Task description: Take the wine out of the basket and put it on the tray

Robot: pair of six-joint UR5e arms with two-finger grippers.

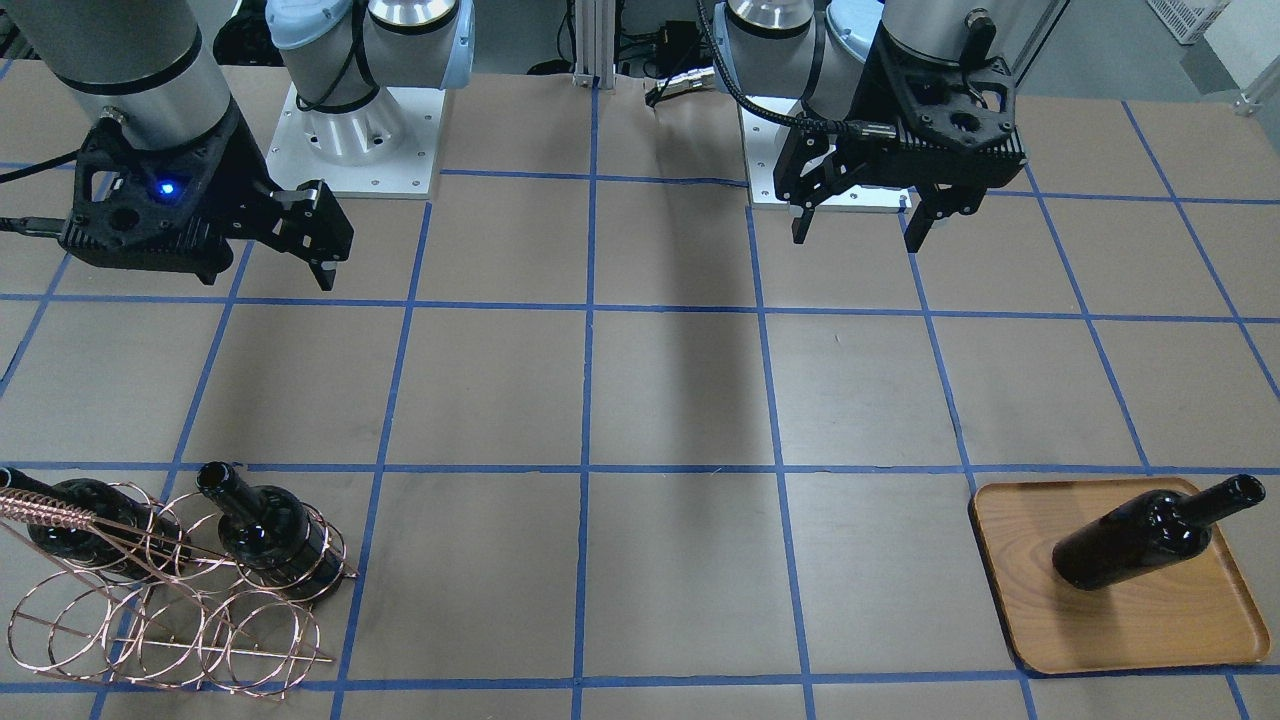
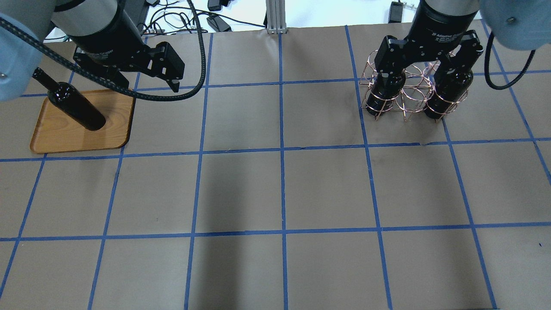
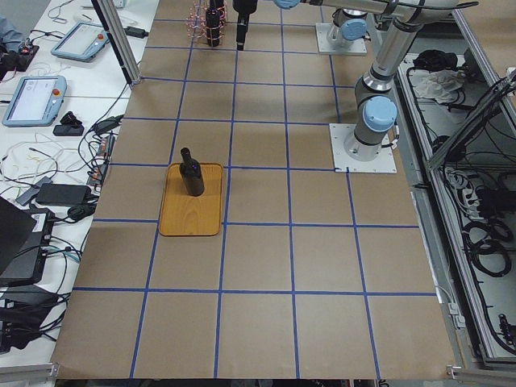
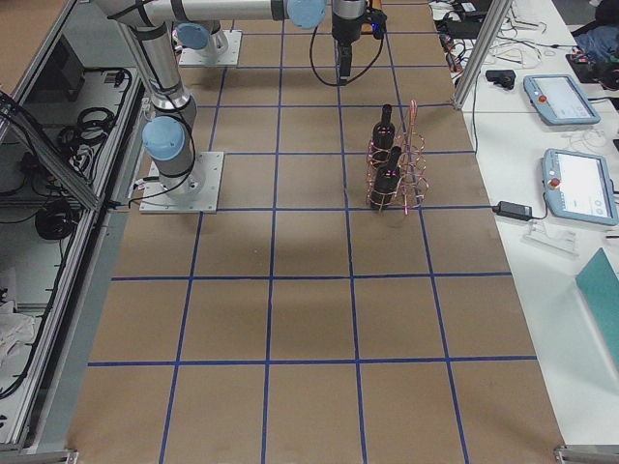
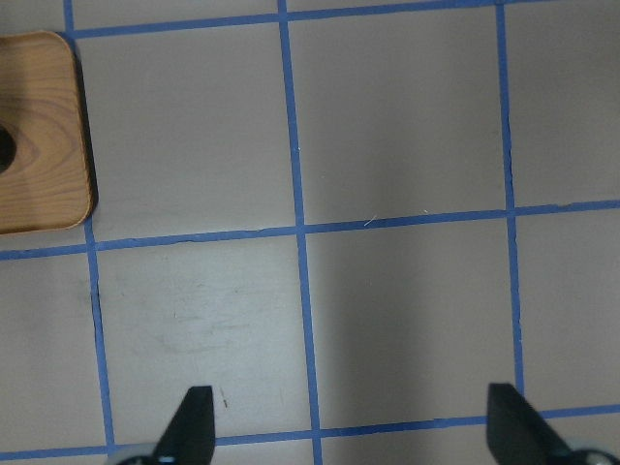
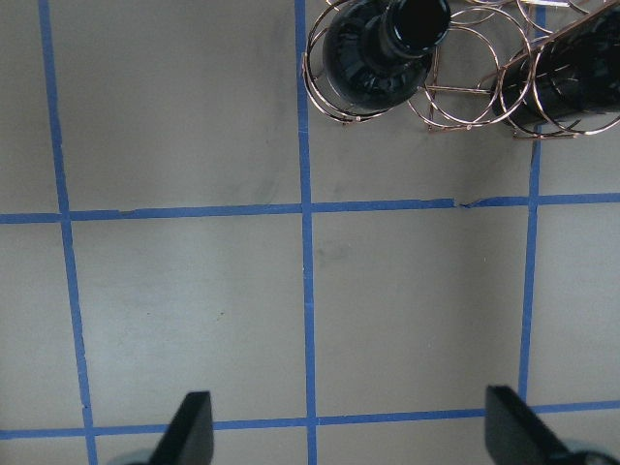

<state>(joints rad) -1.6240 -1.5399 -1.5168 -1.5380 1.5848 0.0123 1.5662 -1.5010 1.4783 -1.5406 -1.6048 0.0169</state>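
1. My left gripper [image 1: 858,235] hangs open and empty above the bench, beside the tray [image 1: 1130,620]. My right gripper [image 6: 349,421] also hangs open and empty, just short of the basket [image 2: 407,91].
2. The tray bottle [image 1: 1140,545] stands upright on the tray. The inner bottle [image 1: 270,540] and the outer bottle [image 1: 80,520] stand neck-up in the basket's rings. Basket and tray are well apart, at opposite ends of the bench.
3. Risk, snagging: the basket is thin wire and probably light. If I lift a bottle off-axis, its shoulder may catch a ring and drag or tip the whole basket, along with the other bottle.
4. Risk, slipping: the glass is glossy and the neck slim. A grasp that is too high or too loose may let the bottle slide or swing out of my gripper.
5. Risk, collision at the tray: the tray bottle is upright and stands near the tray's middle. A second bottle brought in low or close could knock it over, and it could roll off the low rim.
6. Risk, transfer: the span likely calls for a hand-over between my arms. A mistimed release there would drop the bottle onto the bench.
7. Count, bottles: three (one on the tray, two in the basket).
8. Count, other items: one basket, one tray, two grippers.
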